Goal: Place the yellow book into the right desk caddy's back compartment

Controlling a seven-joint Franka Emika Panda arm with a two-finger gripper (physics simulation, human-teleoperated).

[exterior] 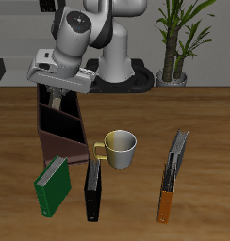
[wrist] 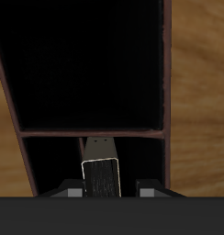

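My gripper (exterior: 55,92) hangs over the far end of the right desk caddy (exterior: 62,127), a long dark brown box with dividers. In the wrist view the gripper (wrist: 111,191) appears open around the yellow book (wrist: 101,176), which has a greyish face and tan edges. The book is upright inside the back compartment (wrist: 50,165), just behind a divider (wrist: 91,134). The adjoining cell (wrist: 86,64) is dark and holds nothing. In the exterior view the gripper hides most of the book.
A green book (exterior: 53,184) and a black book (exterior: 92,188) lie in front of the caddy. A mug (exterior: 120,149) stands beside it. A dark book with an orange end (exterior: 172,174) lies farther off. A potted plant (exterior: 173,47) stands at the back.
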